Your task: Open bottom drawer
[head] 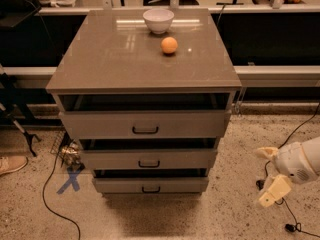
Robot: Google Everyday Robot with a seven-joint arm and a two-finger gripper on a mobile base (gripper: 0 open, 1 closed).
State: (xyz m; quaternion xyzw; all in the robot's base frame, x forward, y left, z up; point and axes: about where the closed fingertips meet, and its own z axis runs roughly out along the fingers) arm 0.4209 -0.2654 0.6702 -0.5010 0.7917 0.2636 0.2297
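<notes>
Cream end effector (269, 174) near taupe cabinet (125, 64)

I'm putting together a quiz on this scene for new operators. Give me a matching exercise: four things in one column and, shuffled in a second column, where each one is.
Things
1. white round bowl
2. small orange sphere
3. slim grey-taupe bottom drawer with a black bar handle
4. cream two-finger gripper

Places
A. low over the speckled floor, at the picture's right, apart from the drawers
B. near the back edge of the grey cabinet top
C. lowest of the three fronts
D. on the cabinet top, just in front of the bowl

Pairs: 1-B, 2-D, 3-C, 4-A
</notes>
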